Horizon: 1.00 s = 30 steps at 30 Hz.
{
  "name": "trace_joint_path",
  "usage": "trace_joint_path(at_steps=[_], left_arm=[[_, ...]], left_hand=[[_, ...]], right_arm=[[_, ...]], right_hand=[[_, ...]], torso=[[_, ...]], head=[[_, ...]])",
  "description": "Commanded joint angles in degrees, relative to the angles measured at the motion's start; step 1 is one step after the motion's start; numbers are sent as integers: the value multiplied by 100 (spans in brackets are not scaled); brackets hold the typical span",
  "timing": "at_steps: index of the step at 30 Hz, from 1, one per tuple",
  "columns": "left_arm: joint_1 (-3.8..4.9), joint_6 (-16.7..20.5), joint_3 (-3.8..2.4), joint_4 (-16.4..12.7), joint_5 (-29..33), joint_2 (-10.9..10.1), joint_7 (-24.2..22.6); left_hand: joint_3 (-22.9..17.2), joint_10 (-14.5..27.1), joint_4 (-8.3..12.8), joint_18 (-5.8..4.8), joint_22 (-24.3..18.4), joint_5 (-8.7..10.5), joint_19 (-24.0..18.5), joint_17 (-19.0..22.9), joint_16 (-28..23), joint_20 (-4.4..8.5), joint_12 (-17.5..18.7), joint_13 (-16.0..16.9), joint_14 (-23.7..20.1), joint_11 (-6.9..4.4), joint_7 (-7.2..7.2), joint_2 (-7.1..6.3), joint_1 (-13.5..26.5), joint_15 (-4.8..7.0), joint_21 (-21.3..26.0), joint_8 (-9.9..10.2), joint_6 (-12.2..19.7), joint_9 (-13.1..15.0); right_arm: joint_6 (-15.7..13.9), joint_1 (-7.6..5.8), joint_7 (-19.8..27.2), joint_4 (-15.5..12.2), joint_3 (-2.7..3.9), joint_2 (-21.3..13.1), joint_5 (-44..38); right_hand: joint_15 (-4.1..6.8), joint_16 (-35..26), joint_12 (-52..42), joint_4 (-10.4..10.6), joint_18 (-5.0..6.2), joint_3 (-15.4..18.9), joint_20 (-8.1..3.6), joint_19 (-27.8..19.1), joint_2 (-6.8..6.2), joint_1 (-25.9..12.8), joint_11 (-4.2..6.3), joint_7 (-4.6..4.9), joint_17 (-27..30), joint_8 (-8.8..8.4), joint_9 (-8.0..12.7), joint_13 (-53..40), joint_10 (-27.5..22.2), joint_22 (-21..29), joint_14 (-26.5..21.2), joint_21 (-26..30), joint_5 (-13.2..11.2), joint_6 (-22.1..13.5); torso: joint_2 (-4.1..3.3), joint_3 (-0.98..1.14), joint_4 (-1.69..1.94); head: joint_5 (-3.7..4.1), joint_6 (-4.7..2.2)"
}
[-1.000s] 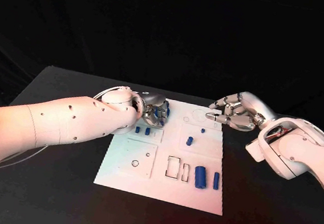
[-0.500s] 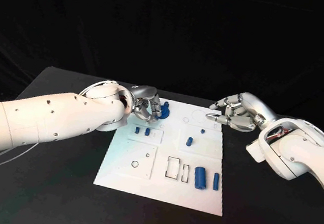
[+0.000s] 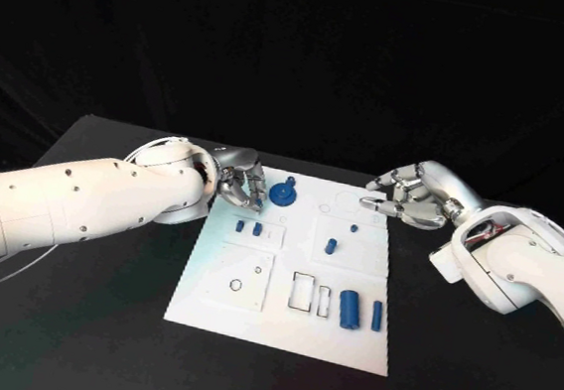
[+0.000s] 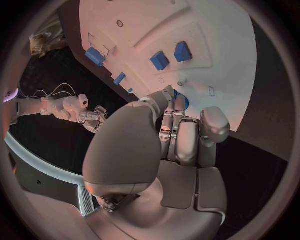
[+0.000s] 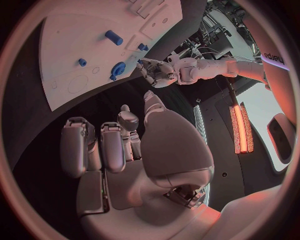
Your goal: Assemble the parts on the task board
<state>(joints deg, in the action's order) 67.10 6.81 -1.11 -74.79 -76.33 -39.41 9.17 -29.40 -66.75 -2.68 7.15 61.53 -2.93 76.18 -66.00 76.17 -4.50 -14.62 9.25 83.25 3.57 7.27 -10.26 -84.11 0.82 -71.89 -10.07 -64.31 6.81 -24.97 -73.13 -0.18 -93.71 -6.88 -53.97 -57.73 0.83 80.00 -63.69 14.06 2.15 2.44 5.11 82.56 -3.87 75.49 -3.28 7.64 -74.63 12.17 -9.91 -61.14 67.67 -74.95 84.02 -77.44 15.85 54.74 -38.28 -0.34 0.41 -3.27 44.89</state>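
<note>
Plate first: the task board (image 3: 215,300) lay flat in the middle of the black table (image 3: 87,325), rigid and broad enough, I judged, to stay put under a light push. My left hand (image 3: 240,184) sat at its far left corner, fingers curled in beside the round blue part (image 3: 284,193). Whether I was pinching that part or only touching it, I could not tell. It looked like hard plastic, light and stiff, a little slick against metal fingers, so I would take it by its rim from above. My right hand (image 3: 409,197) hovered just off the far right edge, fingers bent inward and holding nothing.

Nearer me on the board lay the long blue cylinder (image 3: 350,306) with a thinner blue rod (image 3: 377,315) beside it, next to an open rectangular slot (image 3: 300,291). Both would roll if nudged. Midway stood a short blue block (image 3: 330,247), and on the left a pair of small blue pieces (image 3: 248,227) close together, just beside my left hand and the likeliest things to get knocked.
</note>
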Motion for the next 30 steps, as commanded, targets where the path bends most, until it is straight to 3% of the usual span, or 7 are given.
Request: trace_joint_path(at_steps=[1, 19, 30], left_arm=[[2, -198, -4, 62, 96, 46, 19], [-29, -319, -1, 417, 35, 261, 86], [-49, -429, 2, 462, -15, 301, 141]], left_hand=[[24, -48, 2, -112, 7, 0, 38, 5, 20, -18, 25, -5, 34, 1, 15, 5, 54, -8, -21, 27, -39, -5], [20, -52, 4, -110, 3, 0, 35, 38, 2, -17, 32, -5, 24, -2, 13, 11, 59, -7, -18, 32, -44, -5], [19, -58, 1, -108, -2, 0, 31, 84, -24, -14, 41, -4, 10, -2, 12, 16, 75, -7, -15, 38, -49, -6]], right_arm=[[34, 3, 39, -4, 0, 9, -37], [36, 3, 44, 0, 0, 25, -38], [36, 3, 44, 1, 0, 23, -38]], right_hand=[[26, -25, 1, -8, 115, 25, 2, -46, 47, 18, 16, 15, 6, 20, -9, -7, -34, -628, 236, 31, 35, -8], [26, -25, 1, -8, 115, 25, 2, -46, 47, 18, 16, 15, 6, 20, -9, -7, -34, -628, 236, 31, 35, -8], [26, -25, 1, -8, 115, 25, 2, -46, 47, 18, 16, 15, 6, 20, -9, -7, -34, -628, 236, 31, 35, -8]], torso=[[1, 2, -13], [0, 0, -9], [3, 7, -9]], head=[[-17, -2], [-31, 5], [-24, 18]])
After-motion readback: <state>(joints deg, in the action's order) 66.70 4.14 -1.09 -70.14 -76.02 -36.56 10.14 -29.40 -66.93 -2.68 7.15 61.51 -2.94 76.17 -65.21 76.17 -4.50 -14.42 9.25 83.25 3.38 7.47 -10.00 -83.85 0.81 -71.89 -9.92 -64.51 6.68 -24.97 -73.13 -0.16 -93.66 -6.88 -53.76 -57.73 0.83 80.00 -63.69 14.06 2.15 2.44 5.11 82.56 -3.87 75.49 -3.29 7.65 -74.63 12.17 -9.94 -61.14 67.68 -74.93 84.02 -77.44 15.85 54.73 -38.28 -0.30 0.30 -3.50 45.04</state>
